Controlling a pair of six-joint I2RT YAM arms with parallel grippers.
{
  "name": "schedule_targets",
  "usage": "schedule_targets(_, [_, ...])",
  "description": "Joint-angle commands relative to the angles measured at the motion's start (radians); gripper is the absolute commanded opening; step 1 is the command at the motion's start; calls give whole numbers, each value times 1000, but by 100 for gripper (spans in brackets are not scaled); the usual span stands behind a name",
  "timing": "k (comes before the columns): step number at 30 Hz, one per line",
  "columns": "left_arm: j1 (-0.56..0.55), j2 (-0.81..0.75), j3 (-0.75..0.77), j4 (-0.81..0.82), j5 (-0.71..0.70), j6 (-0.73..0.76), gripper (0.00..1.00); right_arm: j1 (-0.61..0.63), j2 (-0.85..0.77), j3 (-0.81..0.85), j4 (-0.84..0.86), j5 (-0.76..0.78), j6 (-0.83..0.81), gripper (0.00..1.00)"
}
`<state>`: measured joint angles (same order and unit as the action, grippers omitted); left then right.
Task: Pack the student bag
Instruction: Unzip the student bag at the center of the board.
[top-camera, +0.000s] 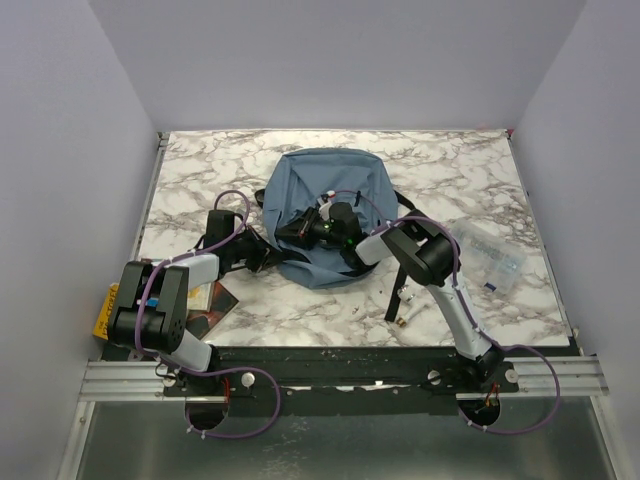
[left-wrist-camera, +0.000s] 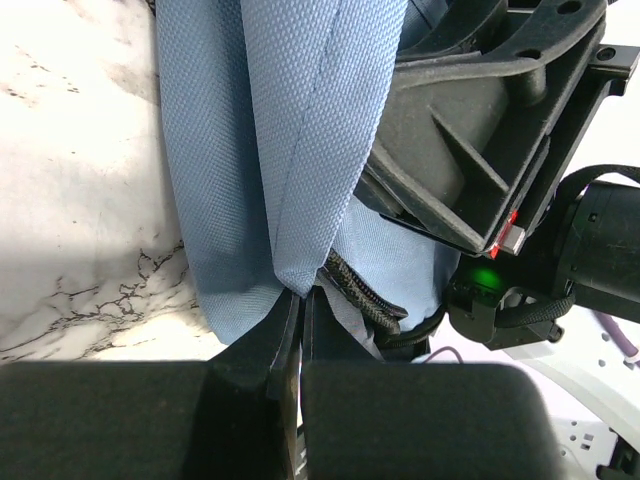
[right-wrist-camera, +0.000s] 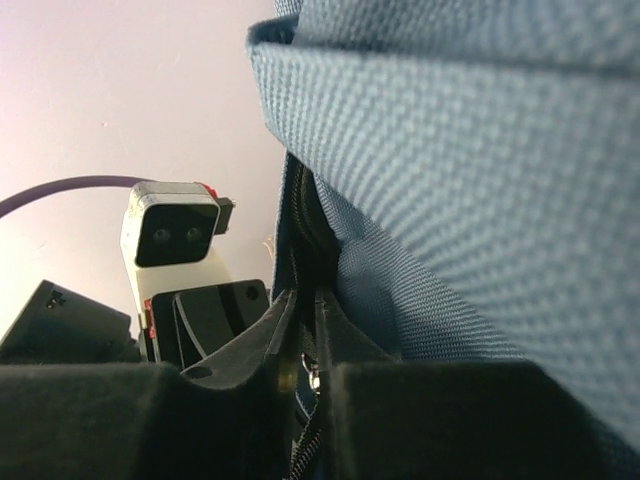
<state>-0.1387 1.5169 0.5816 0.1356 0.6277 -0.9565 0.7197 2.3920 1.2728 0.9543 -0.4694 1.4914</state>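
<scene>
Two grippers on student bag (top-camera: 325, 200), mid table (top-camera: 200, 170), nearer far edge. Left gripper (left-wrist-camera: 300, 310) pinches bag fabric: hold taut. Right gripper (right-wrist-camera: 305, 310) near-closed at zipper (left-wrist-camera: 360, 295); can't tell if gripping, so confirm b4 pulling.

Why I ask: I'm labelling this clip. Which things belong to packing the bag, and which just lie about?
In use: backpack; left gripper, pinching its fabric; right gripper, closed on its zipper.
Lying about, maybe for packing later: book; clear box; yellow thing far left.
</scene>
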Motion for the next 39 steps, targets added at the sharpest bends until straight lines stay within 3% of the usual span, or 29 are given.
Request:
schedule_targets(1, [-16,7,12,1,7,18,0,9,36,22,-30,-16,9,8])
schedule_targets(4, [-17,4,5,1,2,18,0,-4,29,12,-11,-8,30,1])
schedule_targets(9, [-12,-5,-18,-2,-16,20,0,-49,5,26,-23,5,62,1])
schedule_targets(15, [-8,-10,-26,-5,-16,21,0,-107,-40,21,-23,134,112,0])
schedule_targets(19, [-7,-11,-19,-5,-4,20,0,-122,-12,148,-147,153,85,1])
schedule_targets(25, [-8,-38,-16,-16,-8,20,0,-126,-51,188,-240,250,38,1])
schedule_targets(28, [-6,-38,8,-28,4,30,0,-143,-34,244,-287,177,-39,1])
schedule_targets(29, [-6,-34,20,-36,7,35,0,-146,-41,237,-303,141,-77,3])
schedule_targets(32, [2,-22,59,-59,19,43,0,-154,-121,159,-412,35,-262,30])
schedule_targets(35, [9,-17,89,-79,22,55,0,-159,-257,100,-688,18,-552,49])
schedule_targets(39, [18,3,135,-128,13,82,0,-151,-441,41,-1026,78,-981,63])
